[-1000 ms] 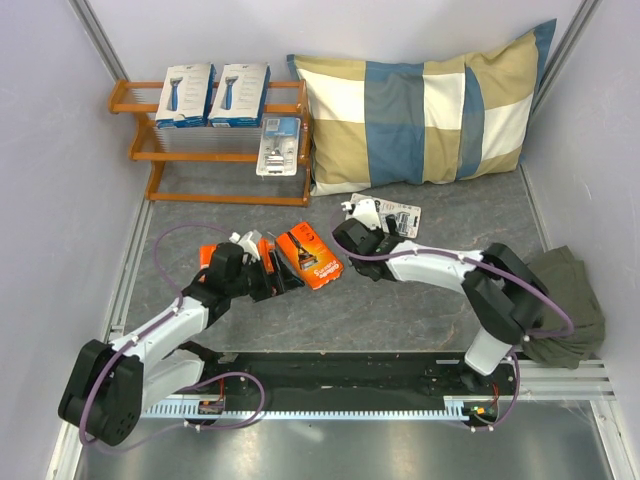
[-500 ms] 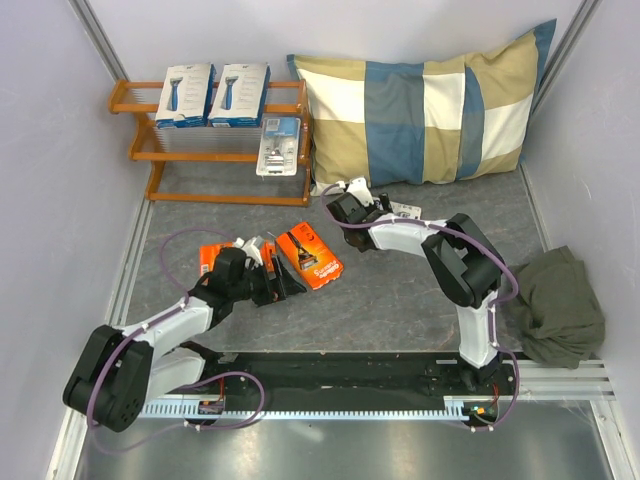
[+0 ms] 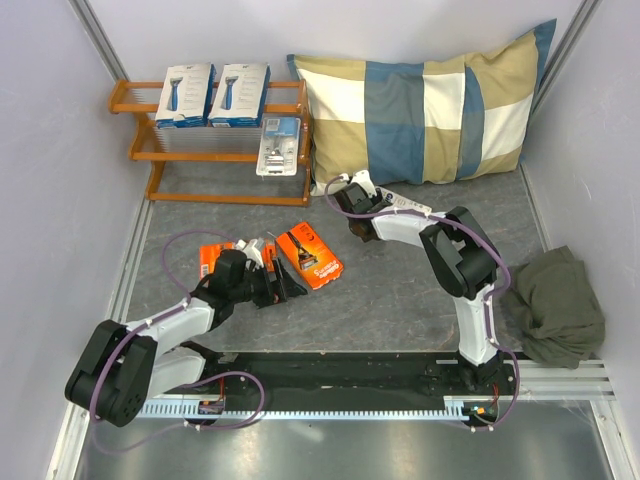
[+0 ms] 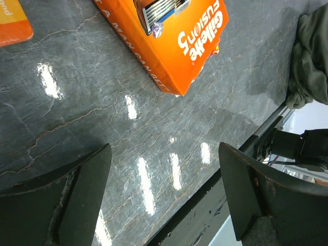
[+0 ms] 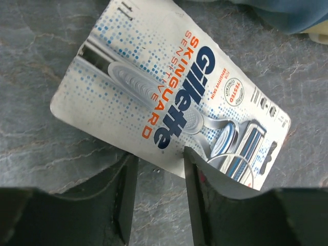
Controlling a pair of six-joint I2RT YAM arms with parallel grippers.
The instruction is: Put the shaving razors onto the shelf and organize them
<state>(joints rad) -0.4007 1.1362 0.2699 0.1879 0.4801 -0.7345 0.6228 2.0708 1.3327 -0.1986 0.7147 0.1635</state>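
Care is needed tbh: the flat white blue-printed blister razor pack should be lifted by its edge; right gripper is parted narrowly, left gripper spread wide, both empty.

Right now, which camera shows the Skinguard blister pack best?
The right wrist view. The Skinguard blister pack fills most of the frame, its printing legible, just beyond the right hand. The top external view shows only a sliver of it beside the arm, near the pillow. The left wrist view shows none of it.
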